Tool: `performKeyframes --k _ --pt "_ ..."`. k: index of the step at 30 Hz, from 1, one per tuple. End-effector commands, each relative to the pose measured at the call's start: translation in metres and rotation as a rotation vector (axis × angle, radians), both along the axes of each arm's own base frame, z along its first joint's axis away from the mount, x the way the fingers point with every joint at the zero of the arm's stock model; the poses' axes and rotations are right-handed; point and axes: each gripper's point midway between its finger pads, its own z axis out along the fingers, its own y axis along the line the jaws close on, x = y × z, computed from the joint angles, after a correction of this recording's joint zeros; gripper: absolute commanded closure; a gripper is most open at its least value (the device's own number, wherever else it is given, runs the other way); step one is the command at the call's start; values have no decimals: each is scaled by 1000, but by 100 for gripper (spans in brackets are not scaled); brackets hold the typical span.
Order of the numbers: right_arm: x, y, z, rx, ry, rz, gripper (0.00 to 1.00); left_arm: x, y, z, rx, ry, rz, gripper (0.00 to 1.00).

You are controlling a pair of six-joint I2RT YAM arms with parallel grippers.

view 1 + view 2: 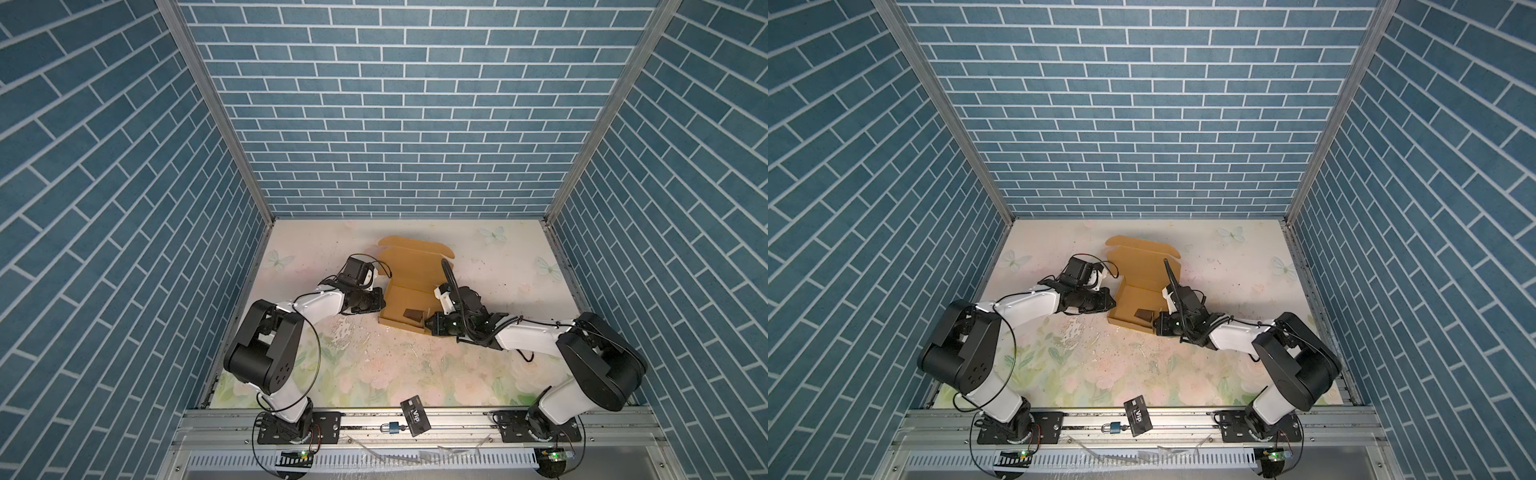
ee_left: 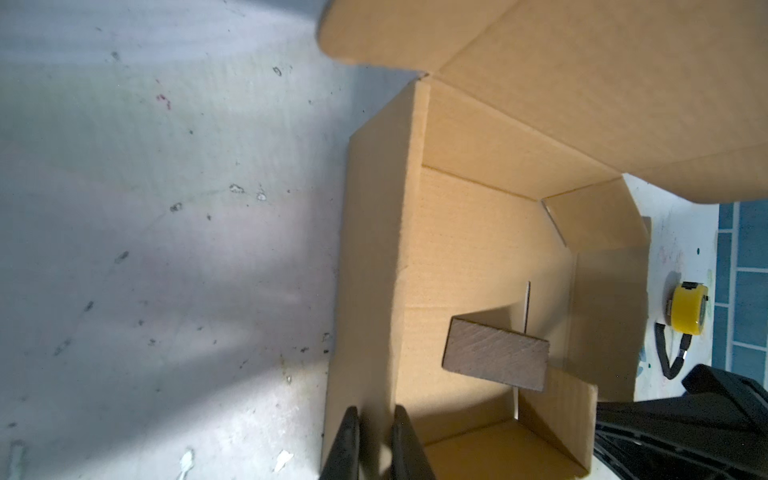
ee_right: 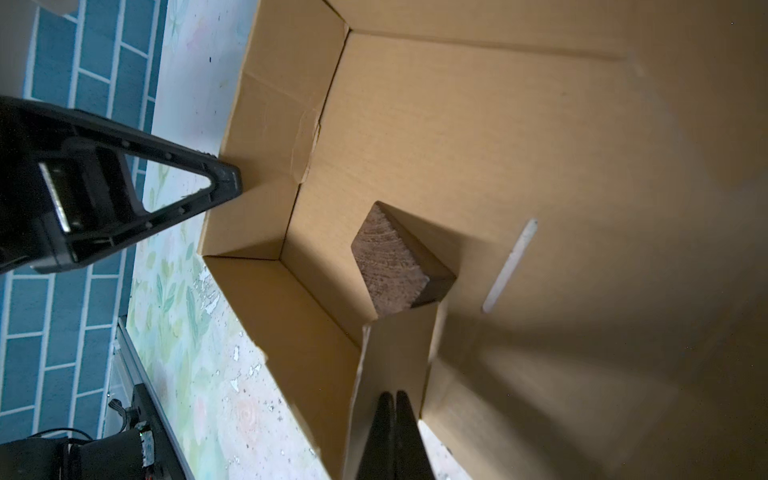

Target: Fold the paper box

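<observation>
On the floral mat (image 1: 374, 365), mid-table, the box (image 1: 409, 303) sits with its tray formed and its lid (image 1: 415, 255) open toward the rear wall.

Both top views give the whole layout. My left gripper (image 1: 380, 296) is at the tray's left wall. My right gripper (image 1: 429, 325) is at the near right corner. A black card (image 1: 415, 415) lies across the front rail (image 1: 457, 424), well apart from the box.

Left wrist view only: the left wall stands between my left fingers (image 2: 349, 444). That gripper is nearly closed and pinches the wall.

Right wrist view only: my right fingers (image 3: 409, 432) are fully together with nothing between them. They overlap a small upright flap (image 3: 395, 357) at the corner. Whether they press it, I cannot tell.

Materials: the box is plain tan corrugated board, matt, creased at the corners, and the lid has rounded ears. A dark brown block (image 3: 395, 266), grained and rectangular, lies on the tray floor near a narrow slot (image 3: 511, 266). The mat is scuffed and flecked.

Room: open mat lies between the tray's near wall and the rail, and to the right of the box up to the side wall. The lid's far edge is near the rear wall but apart from it.
</observation>
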Motion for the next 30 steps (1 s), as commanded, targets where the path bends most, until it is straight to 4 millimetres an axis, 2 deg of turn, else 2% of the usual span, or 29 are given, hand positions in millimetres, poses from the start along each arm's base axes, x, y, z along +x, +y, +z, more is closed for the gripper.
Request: performKeyframes --k 1,4,8,11,16,20,25,27,30 --pt "1 14 7 13 -27 59 100 -2 -5 -1 4 15 -14 84" --pt "0 17 11 11 -41 72 100 -4 -7 1 -5 13 -18 84" --pt "-1 18 4 1 -27 79 100 -3 -4 0 9 6 -15 84" --pt "0 13 11 -5 -50 63 100 -3 -3 4 12 -3 -14 84" --pt "0 -14 16 -80 -80 17 100 -3 -2 2 18 -7 -13 84" --pt "5 -34 34 -94 -142 -62 100 -4 -4 2 5 -2 -15 83" --pt "24 -66 45 -126 -201 -198 100 -2 -2 -1 23 10 -8 83" --pt "30 -71 51 -126 -249 -229 100 -2 -4 0 9 11 -9 83" --pt "43 -86 48 -167 -299 -292 100 -3 -6 -1 0 11 -12 83"
